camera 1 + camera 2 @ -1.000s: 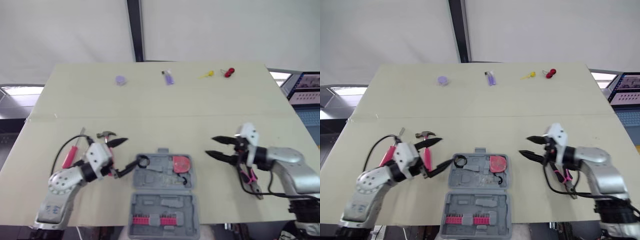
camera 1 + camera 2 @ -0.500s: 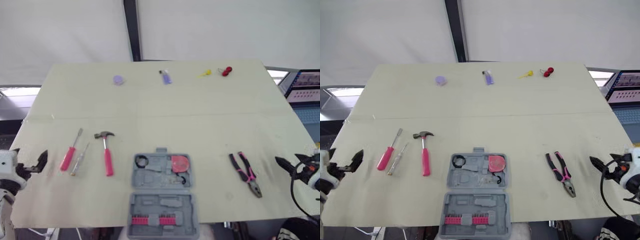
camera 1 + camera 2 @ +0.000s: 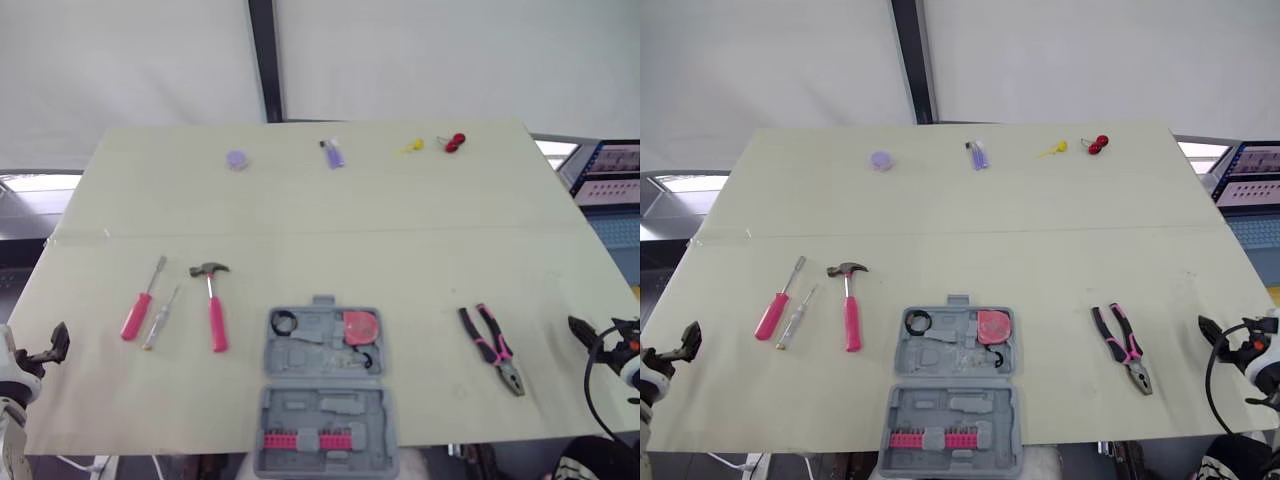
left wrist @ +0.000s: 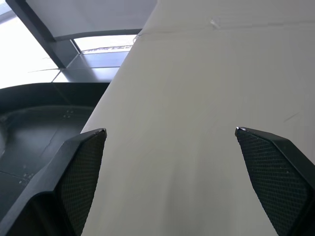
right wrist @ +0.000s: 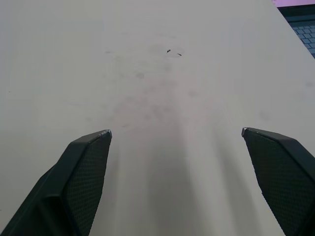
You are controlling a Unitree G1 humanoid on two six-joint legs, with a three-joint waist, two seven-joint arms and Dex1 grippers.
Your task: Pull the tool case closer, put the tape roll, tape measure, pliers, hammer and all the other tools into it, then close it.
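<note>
The grey tool case (image 3: pixel 325 385) lies open near the table's front edge. A black tape roll (image 3: pixel 284 323) and a pink tape measure (image 3: pixel 362 325) sit in its far half; pink bits (image 3: pixel 300 441) line its near half. To its left lie a pink-handled hammer (image 3: pixel 212 305), a pink screwdriver (image 3: pixel 135 312) and a thin screwdriver (image 3: pixel 160 320). Pink-and-black pliers (image 3: pixel 492 348) lie to its right. My left gripper (image 4: pixel 170 132) stands open and empty at the table's left edge. At the right edge my right gripper (image 5: pixel 176 132) is open over bare table.
Along the far edge of the table (image 3: pixel 320 230) sit a purple disc (image 3: pixel 237 159), a purple object (image 3: pixel 334 154), a yellow item (image 3: pixel 412 147) and a red one (image 3: pixel 456 142). A dark post (image 3: pixel 262 60) rises behind.
Both arms have drawn back from beside the case to the table's left and right edges. The hammer, screwdrivers and pliers now lie uncovered.
</note>
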